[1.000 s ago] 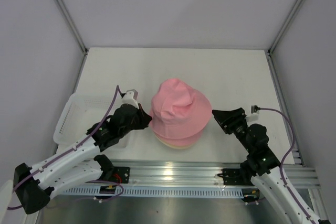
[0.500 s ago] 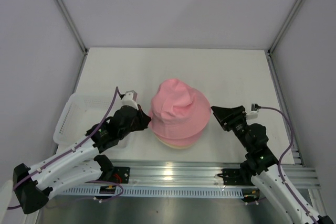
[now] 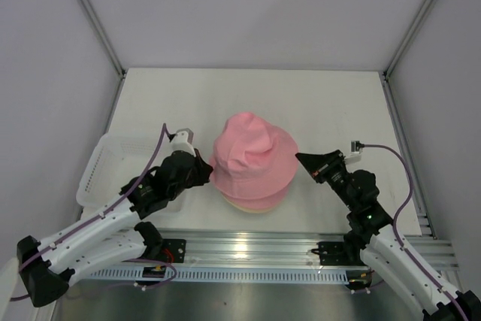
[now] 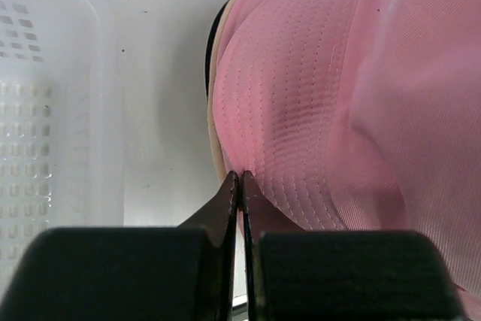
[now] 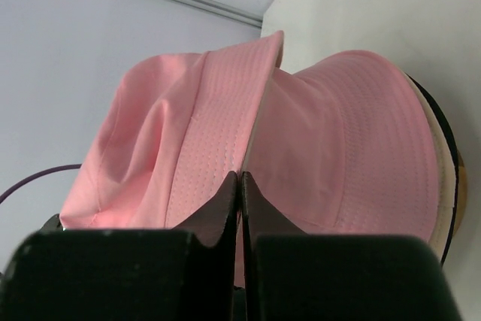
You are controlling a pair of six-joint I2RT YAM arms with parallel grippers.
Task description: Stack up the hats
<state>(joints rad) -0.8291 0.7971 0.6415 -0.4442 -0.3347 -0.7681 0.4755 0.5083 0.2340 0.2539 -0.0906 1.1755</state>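
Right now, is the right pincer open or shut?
Shut: right pincer fingers meet, no gap, tips at the pink hat brim; whether it is pinched, cannot tell.

A white plastic basket [image 3: 104, 165] is sitting at the left middle of the overhead frame, on the left margin of the bench [image 3: 323, 103]. Its slotted walls and perforated floor are filling the left side of the left wrist view [image 4: 45, 110]. The bench is spreading matt white across the centre, with a few small dark specks showing in the left wrist view [image 4: 165, 73]. Pale grey wall panels [image 3: 248, 5] are closing in the back and both sides. Two metal posts are slanting up from the bench's far corners, one at upper left [image 3: 92, 16] and one at upper right [image 3: 421, 16]. A shiny aluminium rail [image 3: 255, 249] is running along the bottom, with a perforated strip [image 3: 248, 272] lying just below it.
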